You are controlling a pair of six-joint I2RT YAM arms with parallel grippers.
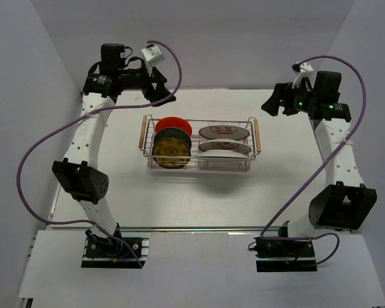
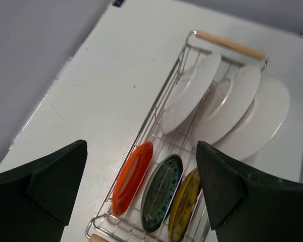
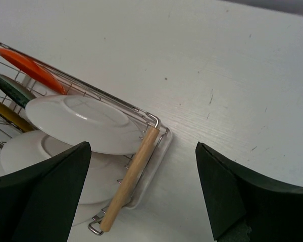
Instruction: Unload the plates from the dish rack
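Observation:
The chrome dish rack (image 1: 200,168) with wooden handles stands mid-table. At its left end stand a red-orange plate (image 1: 174,124), a dark teal plate (image 1: 173,136) and a yellow plate (image 1: 171,153). White plates (image 1: 224,133) lean at its right end. My left gripper (image 1: 155,83) is open and empty, high behind the rack's left end. In the left wrist view it (image 2: 141,176) looks down on the red plate (image 2: 132,177). My right gripper (image 1: 274,101) is open and empty, beyond the rack's right end. In its own view it (image 3: 141,181) hovers above the rack's handle (image 3: 131,179).
A white drip tray (image 3: 159,161) lies under the rack. The white table (image 1: 282,186) is walled by grey panels at the back and sides. Purple cables (image 1: 45,141) loop beside both arms.

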